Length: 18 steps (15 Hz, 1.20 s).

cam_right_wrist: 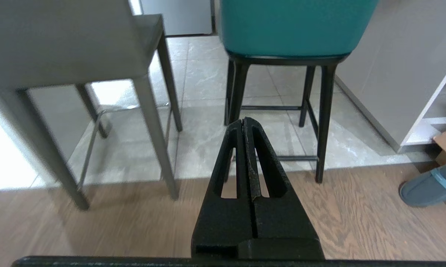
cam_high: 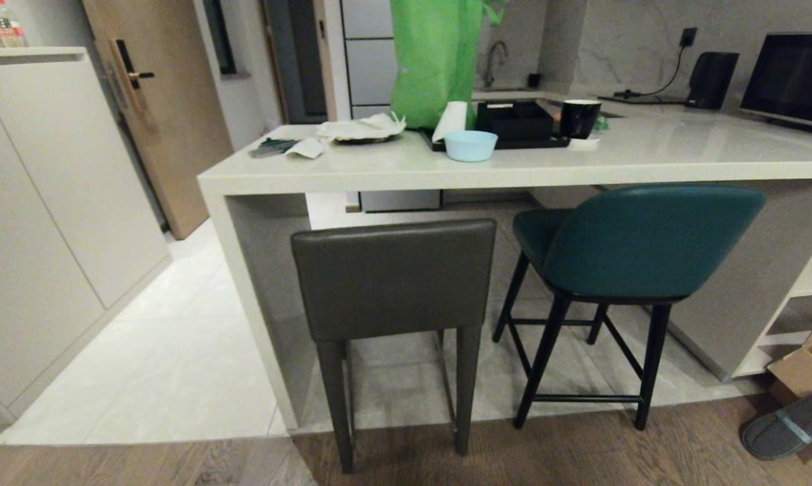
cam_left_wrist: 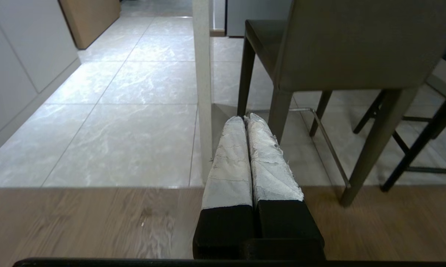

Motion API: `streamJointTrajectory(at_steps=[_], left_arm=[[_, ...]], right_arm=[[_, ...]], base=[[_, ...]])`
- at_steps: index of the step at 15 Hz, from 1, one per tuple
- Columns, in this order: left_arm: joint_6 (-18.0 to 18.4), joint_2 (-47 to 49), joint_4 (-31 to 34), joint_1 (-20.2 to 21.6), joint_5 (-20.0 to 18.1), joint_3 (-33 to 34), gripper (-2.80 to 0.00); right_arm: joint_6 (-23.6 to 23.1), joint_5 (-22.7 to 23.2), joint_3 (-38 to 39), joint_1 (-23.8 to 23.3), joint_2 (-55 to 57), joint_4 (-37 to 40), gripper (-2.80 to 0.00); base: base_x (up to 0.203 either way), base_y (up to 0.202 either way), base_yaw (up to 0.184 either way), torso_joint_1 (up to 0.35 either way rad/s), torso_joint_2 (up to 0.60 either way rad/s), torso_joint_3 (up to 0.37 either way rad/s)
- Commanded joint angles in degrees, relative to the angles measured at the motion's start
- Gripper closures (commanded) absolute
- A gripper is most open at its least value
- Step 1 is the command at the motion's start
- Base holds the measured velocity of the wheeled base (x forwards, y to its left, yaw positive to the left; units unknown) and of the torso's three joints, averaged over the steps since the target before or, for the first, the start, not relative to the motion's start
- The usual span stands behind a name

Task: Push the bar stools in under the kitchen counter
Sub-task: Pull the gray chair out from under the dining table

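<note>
Grey stool (cam_high: 392, 283) left, teal stool (cam_high: 642, 243) right, both backs protruding near counter (cam_high: 513, 172) edge. Slipper (cam_high: 790, 425), box (cam_high: 807, 364) far right. Left gripper (cam_left_wrist: 245, 119), right gripper (cam_right_wrist: 244, 120) pressed together, empty.

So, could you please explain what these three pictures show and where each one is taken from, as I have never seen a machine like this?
It is a wheeled robot with two arms, each ending in a gripper. The wide picture comes from a camera on its head, looking at a kitchen counter with a grey stool and a teal stool in front, both standing partly out. On the counter sit a green bag, a light blue bowl and a black mug. The other two pictures come from cameras on the wrists: the left gripper, wrapped in white, and the black right gripper. Both are shut and hold nothing.
</note>
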<state>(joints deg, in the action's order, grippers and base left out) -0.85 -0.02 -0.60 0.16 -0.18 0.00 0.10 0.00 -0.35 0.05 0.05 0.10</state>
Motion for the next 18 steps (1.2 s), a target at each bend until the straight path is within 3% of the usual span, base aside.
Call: streamJointTrajectory(at_steps=[1,15,18], left_arm=[[0.0,0.1,0.0,0.0,0.0,0.3,0.0],[0.0,0.0,0.0,0.0,0.0,0.2,0.0],[0.0,0.1,0.0,0.0,0.0,0.2,0.0]], right_arm=[[0.0,0.0,0.0,0.0,0.0,0.0,0.0],[0.0,0.0,0.0,0.0,0.0,0.0,0.0],[0.0,0.0,0.0,0.0,0.0,-0.1,0.0]], base=[[0.191,0.0,0.004,-0.004,0.01,-0.001],[0.193,0.0,0.001,0.002,0.0,0.002],[0.097,0.0,0.002,0.005,0.0,0.002]])
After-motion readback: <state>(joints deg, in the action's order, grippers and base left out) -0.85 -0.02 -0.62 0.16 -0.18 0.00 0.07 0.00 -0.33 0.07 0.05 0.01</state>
